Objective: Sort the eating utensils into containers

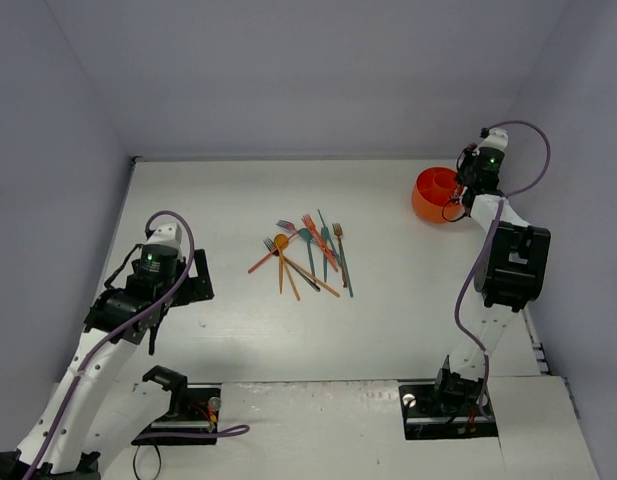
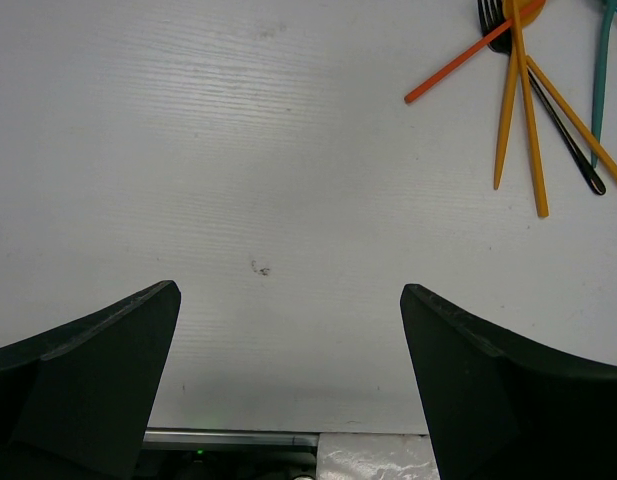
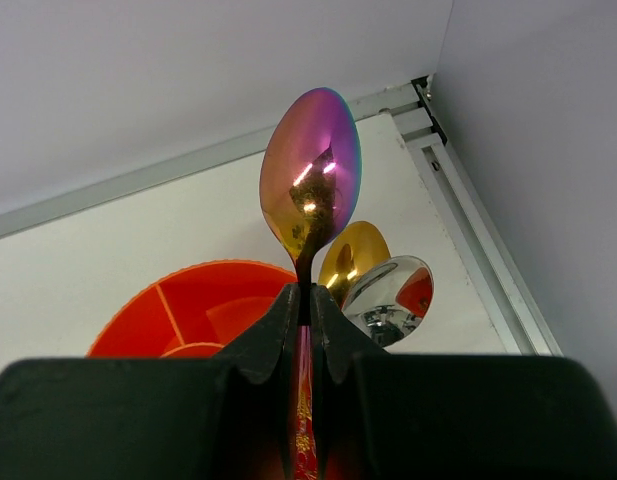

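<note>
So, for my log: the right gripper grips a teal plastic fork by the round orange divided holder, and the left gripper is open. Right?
No: the right wrist view shows the right gripper shut on a purple-rainbow metal spoon, not a teal fork. It is by the round orange divided holder, and the left gripper is open.

Robot lab enclosure: bare white table (image 1: 388,330), plain lavender walls (image 1: 288,70) on 3 sides, aluminium rail (image 3: 168,172) along base

In the top view the utensils (image 1: 308,255) lie heaped at the table's (image 1: 218,200) centre, with the holder (image 1: 433,196) well apart toward the upper right, near the back wall (image 1: 308,80).
</note>
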`<state>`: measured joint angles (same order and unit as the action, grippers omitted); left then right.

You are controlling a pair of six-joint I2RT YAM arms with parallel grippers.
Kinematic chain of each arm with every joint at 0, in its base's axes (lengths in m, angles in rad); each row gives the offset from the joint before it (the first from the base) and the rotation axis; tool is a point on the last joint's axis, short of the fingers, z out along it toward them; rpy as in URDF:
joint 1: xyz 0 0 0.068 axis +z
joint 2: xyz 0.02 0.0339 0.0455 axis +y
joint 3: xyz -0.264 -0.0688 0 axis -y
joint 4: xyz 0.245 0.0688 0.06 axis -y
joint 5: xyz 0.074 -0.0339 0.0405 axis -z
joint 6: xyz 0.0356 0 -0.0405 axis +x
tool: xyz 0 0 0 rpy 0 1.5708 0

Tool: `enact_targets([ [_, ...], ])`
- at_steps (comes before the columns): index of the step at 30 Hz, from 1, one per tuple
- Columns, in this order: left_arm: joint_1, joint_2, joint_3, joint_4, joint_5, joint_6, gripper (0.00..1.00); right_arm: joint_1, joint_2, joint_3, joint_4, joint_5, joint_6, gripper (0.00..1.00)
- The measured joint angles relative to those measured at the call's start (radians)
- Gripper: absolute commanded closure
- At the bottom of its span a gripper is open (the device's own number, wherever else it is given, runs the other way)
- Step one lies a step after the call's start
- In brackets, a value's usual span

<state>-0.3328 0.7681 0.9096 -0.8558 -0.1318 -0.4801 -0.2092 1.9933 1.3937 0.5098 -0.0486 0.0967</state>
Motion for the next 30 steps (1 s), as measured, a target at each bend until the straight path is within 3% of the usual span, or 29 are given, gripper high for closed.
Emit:
enact_targets([
  [15,0.0,0.04,0.0,0.001,0.0,0.008,0.09,-0.013,0.02,-0.068,0.109,0.0,0.016,1.0],
  [23,0.0,0.038,0.0,0.001,0.002,0.008,0.09,-0.013,0.018,-0.122,0.132,-0.004,0.022,0.78],
  [30,0.0,0.002,0.0,0.001,0.005,0.007,0.09,-0.012,-0.04,-0.15,0.109,-0.015,0.021,0.73],
])
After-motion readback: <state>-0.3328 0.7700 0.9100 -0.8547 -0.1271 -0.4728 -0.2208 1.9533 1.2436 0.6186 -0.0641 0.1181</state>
